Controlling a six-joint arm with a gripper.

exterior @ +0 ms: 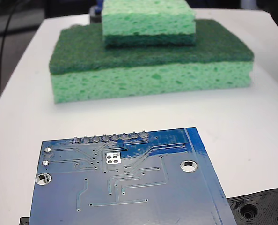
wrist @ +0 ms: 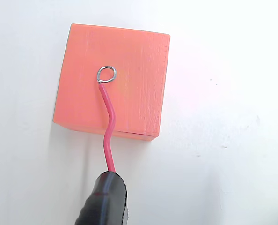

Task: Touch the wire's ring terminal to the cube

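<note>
Here the jaws themselves do not show in either view, so whether they are spread or pressed together cannot be told. In the wrist view only a black plug end (wrist: pixel 104 199) rises from the bottom edge, and the red wire (wrist: pixel 109 126) runs up from it in a slight bend. Its ring terminal (wrist: pixel 106 74) lies over the top face of the orange cube (wrist: pixel 134 79), left of the face's middle; whether it actually touches cannot be told. The cube sits on the white table (wrist: pixel 232 93), with bare surface on all sides of it.

The fixed view shows none of that. It looks low across a blue circuit board (exterior: pixel 129 183) close to the camera, past open table to a large green sponge (exterior: pixel 150 70) with a smaller sponge (exterior: pixel 148 21) stacked on top. A black holed part (exterior: pixel 263 208) fills the lower right corner.
</note>
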